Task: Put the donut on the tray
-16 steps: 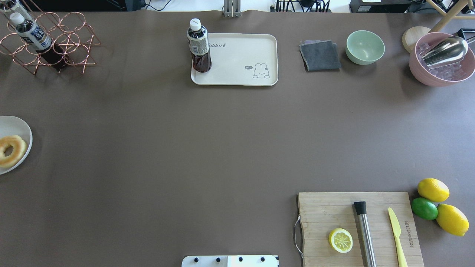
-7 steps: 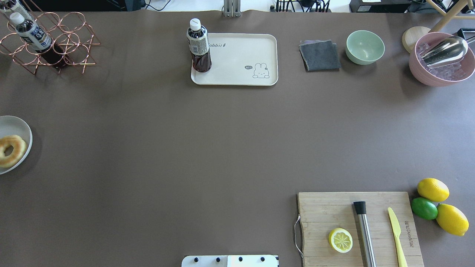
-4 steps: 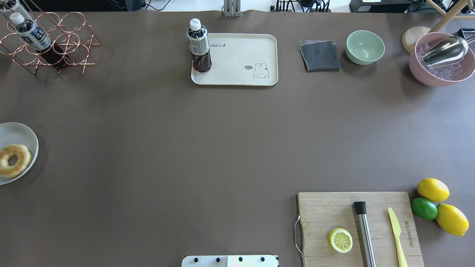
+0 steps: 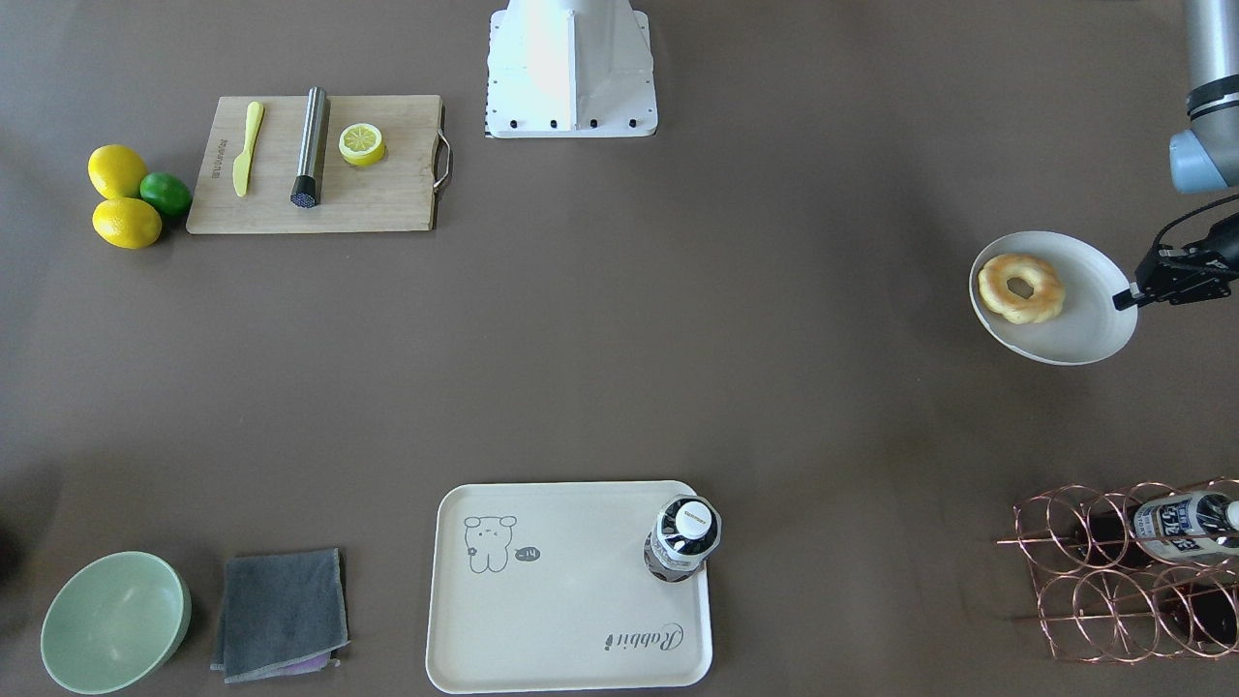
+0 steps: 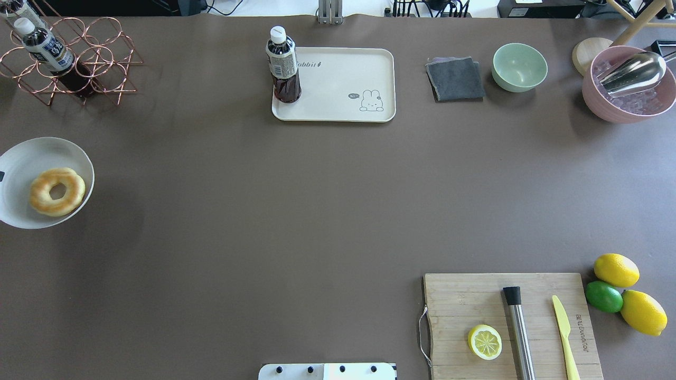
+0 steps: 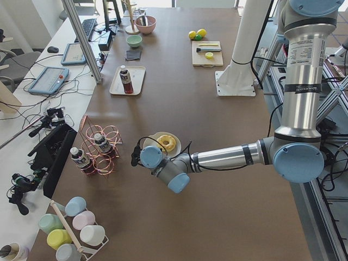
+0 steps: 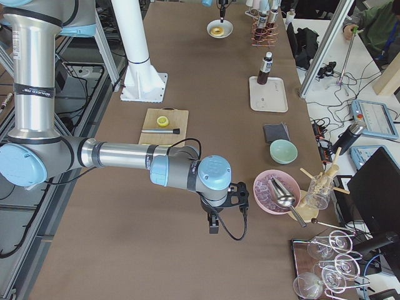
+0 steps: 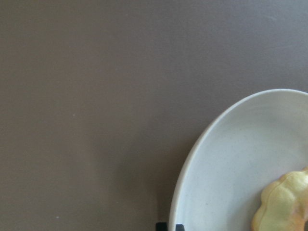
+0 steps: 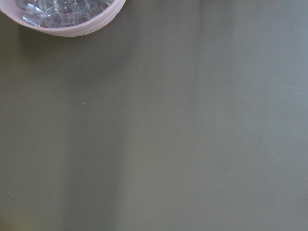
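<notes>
Whereas half a second ago the plate lay partly cut off at the overhead view's left edge, it now sits further in, nearer the wire rack. It also looks larger and throws a soft shadow beside it, so it has probably been lifted off the tabletop. The donut rides on it, well apart from the tray, where a bottle stands in one corner. By my reading the donut is being carried plate and all toward the tray, and nothing is delivered yet.

The overhead view leaves the arm out. The front-facing view shows the left fingers pinching the plate's rim, and the left wrist view catches a dark tip at that rim. The right fingers appear only in the right-side view, near the pink bowl. Whether they are spread or pressed together I cannot tell.
</notes>
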Tool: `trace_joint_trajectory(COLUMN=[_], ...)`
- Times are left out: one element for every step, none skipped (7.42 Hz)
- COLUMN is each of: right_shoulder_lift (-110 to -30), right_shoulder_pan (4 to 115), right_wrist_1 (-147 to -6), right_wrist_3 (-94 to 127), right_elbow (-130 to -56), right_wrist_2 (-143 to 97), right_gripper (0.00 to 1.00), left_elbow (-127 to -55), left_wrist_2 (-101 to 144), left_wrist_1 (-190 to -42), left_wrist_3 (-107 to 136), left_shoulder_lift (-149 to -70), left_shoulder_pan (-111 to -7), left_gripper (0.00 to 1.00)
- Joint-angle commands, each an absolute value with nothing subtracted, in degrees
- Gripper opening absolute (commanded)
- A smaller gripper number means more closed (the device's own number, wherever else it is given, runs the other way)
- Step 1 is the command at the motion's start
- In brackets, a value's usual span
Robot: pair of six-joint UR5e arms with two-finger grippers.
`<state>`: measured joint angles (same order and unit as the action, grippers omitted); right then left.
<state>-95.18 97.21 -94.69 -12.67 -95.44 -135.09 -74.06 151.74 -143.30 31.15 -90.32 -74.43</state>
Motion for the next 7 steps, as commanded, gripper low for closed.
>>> trace_joint_trajectory(right_shoulder_lift=[-94.75,-94.57,-95.35,-96.32,-96.24,-96.24,-96.33], right_shoulder_pan=[97.21,97.21,97.12,96.6,95.11,94.75,93.09], right_wrist_1=[-94.66,-94.75,-94.75,-93.88,-93.61,-93.43,-91.43], right_wrist_3=[-12.48,-12.48,-12.57,-12.48,-11.52,-5.95,1.16], right_elbow=[-96.23,-98.42,-100.96,-104.21,-104.32,-104.59,-105.98], right_wrist_2=[-140.35,-140.19,-140.45,-140.62,-142.28,-147.86,-149.14], right_gripper=[1.0,1.0,1.0,1.0,1.0,1.0,1.0], left_elbow=[-85.21,-90.21,-95.57,-99.89,-101.15,-102.64,-105.88], left_wrist_2=[148.65,143.58,137.0,128.76,121.97,116.86,113.33], left_wrist_1=[-145.45,-145.72,-145.55,-145.37,-144.85,-139.1,-128.52], left_wrist_3=[50.29,57.93,65.84,75.58,80.37,83.64,85.67], left_shoulder_lift=[-90.44,-90.44,-90.53,-92.27,-94.46,-98.31,-103.48], left_shoulder_pan=[-69.02,-64.3,-58.68,-51.92,-45.85,-41.44,-38.44], left_gripper=[0.0,0.0,0.0,0.0,0.0,0.0,0.0])
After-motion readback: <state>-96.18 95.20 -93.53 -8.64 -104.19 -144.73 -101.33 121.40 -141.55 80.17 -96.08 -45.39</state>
